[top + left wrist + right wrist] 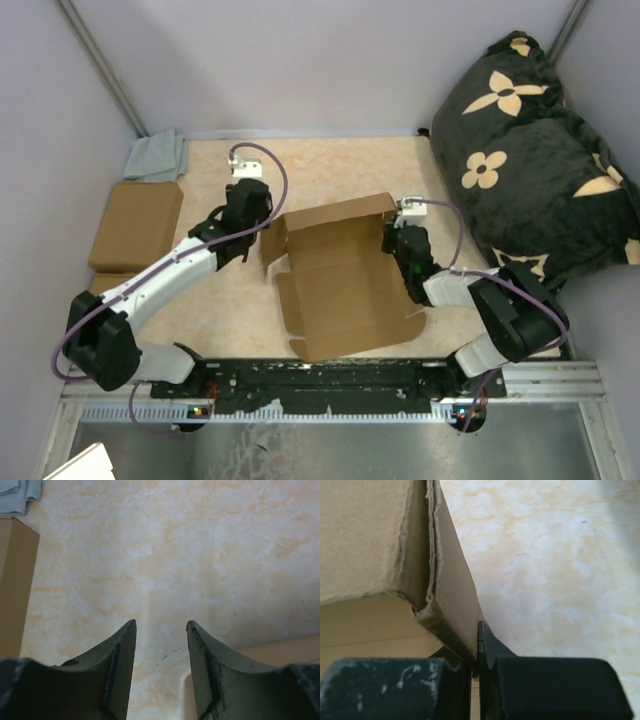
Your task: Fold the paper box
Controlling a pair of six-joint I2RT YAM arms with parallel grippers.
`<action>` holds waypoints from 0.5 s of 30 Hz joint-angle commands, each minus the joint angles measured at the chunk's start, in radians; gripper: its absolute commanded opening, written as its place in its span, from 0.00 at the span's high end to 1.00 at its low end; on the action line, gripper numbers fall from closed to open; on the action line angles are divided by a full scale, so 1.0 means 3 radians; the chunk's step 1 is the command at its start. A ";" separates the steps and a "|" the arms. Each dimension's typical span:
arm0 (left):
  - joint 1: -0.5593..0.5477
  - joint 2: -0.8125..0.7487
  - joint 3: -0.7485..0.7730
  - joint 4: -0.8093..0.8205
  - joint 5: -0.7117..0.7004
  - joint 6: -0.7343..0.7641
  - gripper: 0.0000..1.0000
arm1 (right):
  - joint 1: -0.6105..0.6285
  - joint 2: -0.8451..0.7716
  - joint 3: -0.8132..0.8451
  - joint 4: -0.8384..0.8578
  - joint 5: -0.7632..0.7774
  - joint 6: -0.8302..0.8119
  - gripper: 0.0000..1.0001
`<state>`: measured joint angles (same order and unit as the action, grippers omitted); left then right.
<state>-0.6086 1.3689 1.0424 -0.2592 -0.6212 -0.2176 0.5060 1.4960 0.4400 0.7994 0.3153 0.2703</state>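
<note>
Noting the paper box point(345, 285) lying open on the mottled tan tabletop point(340, 165). It is partly formed, with its base resting flat and its far panel tilting upward.

We are seeing the right gripper point(475, 647) working at the box's right wall. Its fingers point(492, 650) are sitting narrow and pinching the doubled cardboard edge between them.

The left gripper point(161, 625) is hanging just off the box's left far corner. Its fingers point(120, 655) are standing moderately apart and gripping nothing, with bare tabletop showing through the gap. A strip of the box is showing beside its right finger, but we are unable to tell whether they are touching.

Left of the box, well apart from it, a closed brown box point(137, 225) is lying flat, with a grey-blue cloth point(157, 157) just beyond it. Right of the box, a black cushion with tan flowers point(530, 150) is slumping against the wall.
</note>
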 commanded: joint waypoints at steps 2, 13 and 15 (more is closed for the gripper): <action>0.0284 -0.0227 -0.0369 0.0295 0.0286 -0.0373 0.48 | -0.0268 -0.0248 0.0157 -0.0360 0.0170 0.0150 1.00; 0.0898 -0.0017 -0.0723 0.1095 0.0902 -0.0615 0.43 | -0.0483 -0.0397 0.0241 -0.0685 -0.0045 0.0078 1.00; 0.1004 0.0041 -0.0853 0.1382 0.1044 -0.0682 0.42 | -0.0495 -0.0373 0.0260 -0.0700 -0.0114 0.0076 1.00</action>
<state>-0.3534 1.3418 0.8410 -0.0250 -0.4007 -0.3702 0.3691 1.4052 0.4660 0.6029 0.3145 0.2840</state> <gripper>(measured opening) 0.573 0.024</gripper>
